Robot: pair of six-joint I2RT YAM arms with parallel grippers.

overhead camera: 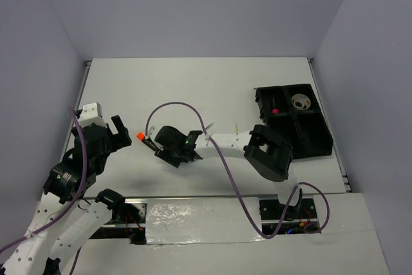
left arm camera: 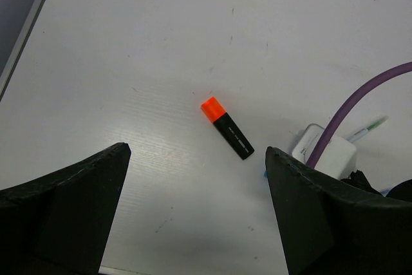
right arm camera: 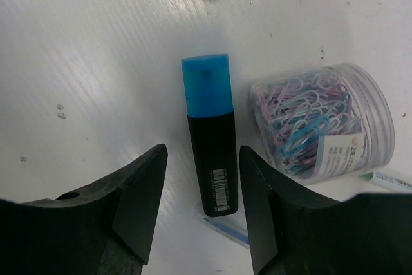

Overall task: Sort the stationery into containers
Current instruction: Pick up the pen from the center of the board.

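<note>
Straddling right pincer (right arm camera: 204,154): part-open, blue-capped highlighter (right arm camera: 211,146) lying untouched between jaws on bench (right arm camera: 96,62)
Left pincer (left arm camera: 197,152): wide, above orange-capped highlighter (left arm camera: 226,127)
Black organiser tray (overhead camera: 324,134): bench's far right

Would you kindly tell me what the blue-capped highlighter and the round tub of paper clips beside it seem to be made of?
Highlighter: plastic, it seems; matte black body with a printed barcode, glossier translucent blue cap. Tub: probably clear plastic, as the contents show through its wall, though glass cannot be excluded. Paper clips: apparently wire with pastel coating.
</note>
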